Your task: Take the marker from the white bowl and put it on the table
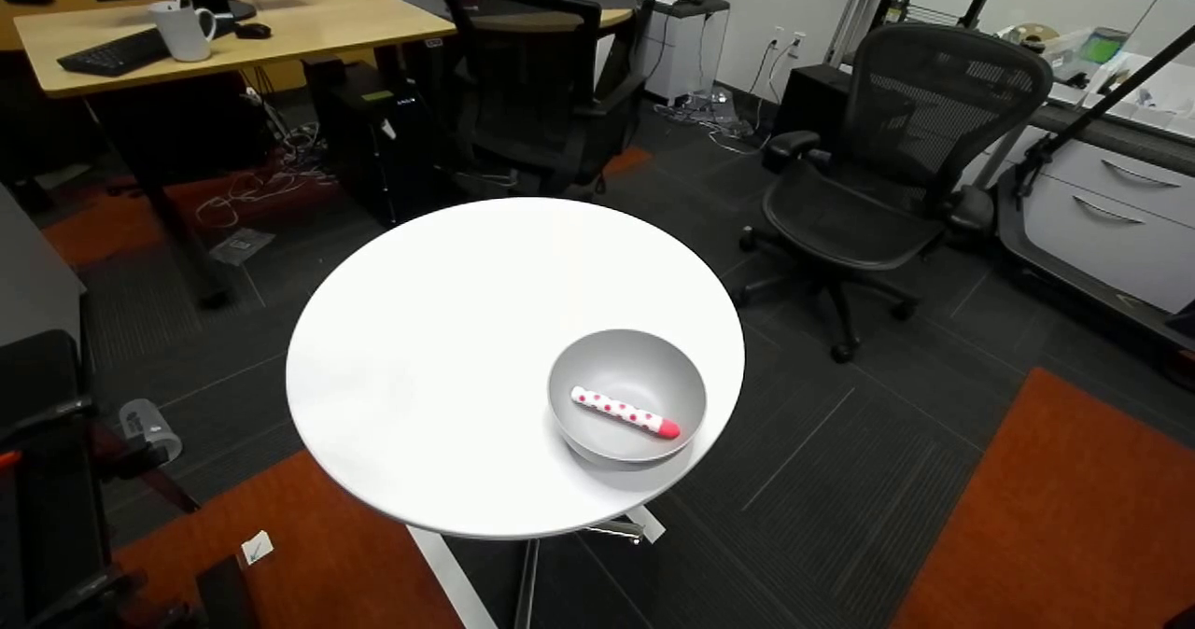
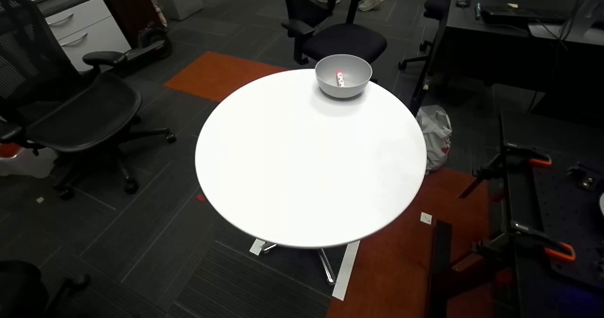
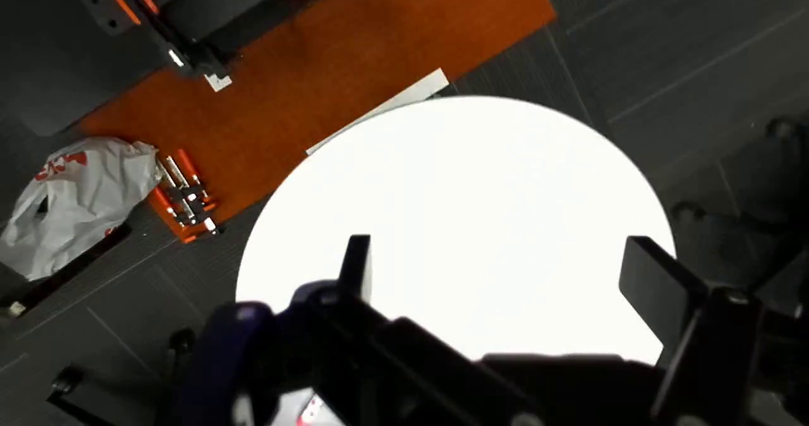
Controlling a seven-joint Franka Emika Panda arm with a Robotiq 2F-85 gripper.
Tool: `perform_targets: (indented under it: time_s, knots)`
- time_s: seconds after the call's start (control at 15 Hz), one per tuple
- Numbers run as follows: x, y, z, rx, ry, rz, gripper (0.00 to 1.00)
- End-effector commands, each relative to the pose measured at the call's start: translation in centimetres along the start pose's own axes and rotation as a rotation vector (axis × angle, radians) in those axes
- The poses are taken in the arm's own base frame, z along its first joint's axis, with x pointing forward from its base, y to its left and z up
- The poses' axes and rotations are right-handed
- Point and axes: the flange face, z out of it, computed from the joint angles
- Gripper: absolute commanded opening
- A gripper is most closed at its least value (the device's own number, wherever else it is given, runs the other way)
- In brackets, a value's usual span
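Note:
The white marker with red dots and a red end (image 1: 624,412) lies inside the greyish-white bowl (image 1: 607,354). In an exterior view the bowl stands near the table's front right edge. The marker (image 2: 340,78) and bowl (image 2: 342,91) also show in an exterior view at the table's far edge. The round white table (image 1: 448,330) shows in all views. In the wrist view my gripper (image 3: 497,255) is open, with nothing between its fingers, above the table top. A bit of the marker (image 3: 311,409) shows at the bottom, mostly hidden behind the gripper. Neither exterior view shows the gripper.
Black office chairs (image 1: 896,144) stand around the table. A light-wood desk (image 1: 308,22) with a mug and keyboard is behind it. A black bench with clamps (image 2: 542,205) and a plastic bag (image 2: 434,134) are beside the table.

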Motion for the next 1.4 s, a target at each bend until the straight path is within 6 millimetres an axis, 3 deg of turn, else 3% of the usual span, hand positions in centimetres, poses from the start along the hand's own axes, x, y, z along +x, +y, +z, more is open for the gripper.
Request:
perform_targets:
  time_s: [0.0, 0.4, 0.8, 0.93, 1.07, 1.33]
  knots:
    - [5.6, 1.4, 2.1, -0.004, 0.076, 0.153, 1.0]
    - [13.8, 5.1, 6.2, -0.06, 0.167, 0.367, 1.0]
    - [19.8, 7.9, 8.3, -0.066, 0.211, 0.533, 1.0]
    - [21.1, 8.4, 8.7, -0.111, 0.227, 0.588, 1.0]
    - [20.3, 8.9, 8.9, -0.103, 0.214, 0.563, 1.0]
    - [21.1, 8.6, 9.5, -0.118, 0.223, 0.591, 1.0]
